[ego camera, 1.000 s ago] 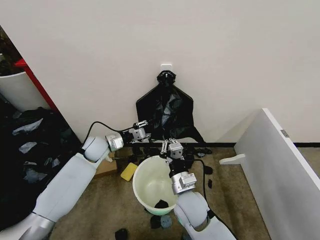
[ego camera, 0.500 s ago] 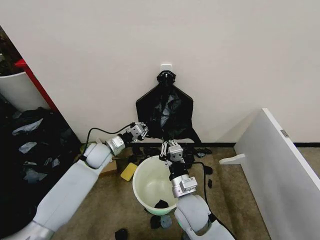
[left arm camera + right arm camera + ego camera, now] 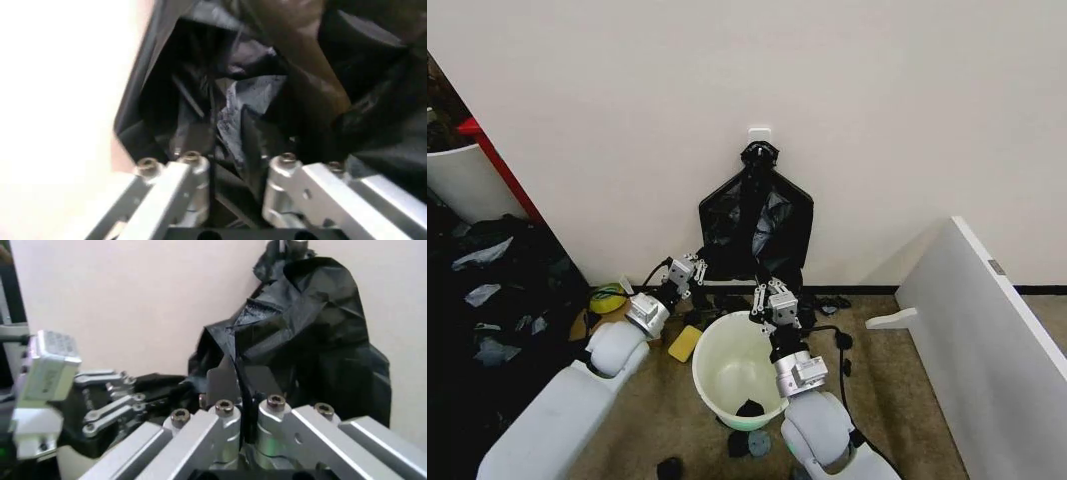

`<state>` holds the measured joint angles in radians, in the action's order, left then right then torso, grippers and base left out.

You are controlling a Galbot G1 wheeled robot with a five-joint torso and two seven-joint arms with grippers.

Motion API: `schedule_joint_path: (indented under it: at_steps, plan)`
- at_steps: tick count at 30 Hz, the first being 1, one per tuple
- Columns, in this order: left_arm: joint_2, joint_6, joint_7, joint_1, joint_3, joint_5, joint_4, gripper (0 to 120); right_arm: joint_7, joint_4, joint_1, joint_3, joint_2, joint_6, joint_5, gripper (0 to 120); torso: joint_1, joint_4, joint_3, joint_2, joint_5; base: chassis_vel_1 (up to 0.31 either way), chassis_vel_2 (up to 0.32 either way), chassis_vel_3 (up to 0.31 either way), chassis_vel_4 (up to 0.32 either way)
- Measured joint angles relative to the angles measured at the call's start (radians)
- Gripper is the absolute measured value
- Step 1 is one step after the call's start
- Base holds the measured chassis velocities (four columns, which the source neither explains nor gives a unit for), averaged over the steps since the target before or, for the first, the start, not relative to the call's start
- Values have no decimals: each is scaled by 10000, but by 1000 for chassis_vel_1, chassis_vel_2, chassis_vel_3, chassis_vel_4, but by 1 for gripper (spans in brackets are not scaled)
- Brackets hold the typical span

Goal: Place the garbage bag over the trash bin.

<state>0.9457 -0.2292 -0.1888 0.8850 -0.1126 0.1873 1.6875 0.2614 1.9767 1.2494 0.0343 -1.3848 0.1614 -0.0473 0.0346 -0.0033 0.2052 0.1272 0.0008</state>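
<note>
A black garbage bag hangs against the wall from a hook, its front sheet pulled out and bulging. My left gripper is at the bag's lower left corner, slightly open at the plastic. My right gripper is at the bag's lower edge, shut on a fold that runs between its fingers. The left gripper also appears in the right wrist view, with black plastic leading to it. The white trash bin stands on the floor just below both grippers, its mouth uncovered.
A yellow block lies left of the bin. Small black scraps lie in the bin and on the floor. A white panel slants along the right. A dark heap fills the left side.
My left arm has drawn back and to the left, taking the bag's lower left corner with it. The bag went from flat to bulging. The right gripper has barely moved.
</note>
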Motion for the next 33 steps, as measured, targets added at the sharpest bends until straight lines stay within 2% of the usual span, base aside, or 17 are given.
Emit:
schedule_joint_path:
  at_steps: [1,7,8,11,16,17,19,22,26,31,33]
  plan:
    - [0,0,0,0,0,0,0,22,0,0,0,0,0,0,0,0,0,0,0,0,0,0,0,0,0]
    - [-556,-164,-1443,-1035,499,-411,-296,45,-171,29,78,43,-82,92,-183,0,1,1,0,0,-2,0,0,0,0]
    - [-556,-164,-1443,-1035,499,-411,-296,45,-171,29,78,43,-82,92,-183,0,1,1,0,0,-2,0,0,0,0]
    - [-733,-159,-2430,-2199,1095,-702,-677,59,-241,-16,98,88,-140,159,-297,0,2,-2,0,0,0,0,0,0,0]
    - [-727,-8,-3402,-3216,1525,-947,-1086,77,-260,-122,54,118,-247,191,-410,0,2,-1,1,0,0,0,0,0,0]
    - [-717,25,-3540,-3288,1535,-980,-1119,78,-261,-135,46,118,-251,196,-415,0,2,-1,1,0,0,0,0,0,0]
    - [-673,151,-4200,-3490,1529,-1196,-1228,90,-262,-178,3,89,-254,206,-421,0,2,0,1,0,0,0,0,0,0]
    - [-646,211,-4723,-3514,1459,-1365,-1279,97,-262,-206,-35,62,-255,207,-421,0,2,0,1,0,-1,0,0,0,0]
    - [-559,370,-5254,-3440,1347,-1639,-1349,98,-252,-277,-114,32,-255,213,-412,0,2,2,1,0,-1,0,0,0,0]
    - [-408,448,-5243,-3418,1324,-1869,-1487,96,-248,-290,-145,42,-256,215,-398,0,2,1,1,0,-1,0,0,0,0]
    - [-326,469,-5185,-3399,1311,-1976,-1543,86,-247,-290,-146,48,-253,216,-393,0,2,0,1,0,-1,0,0,0,0]
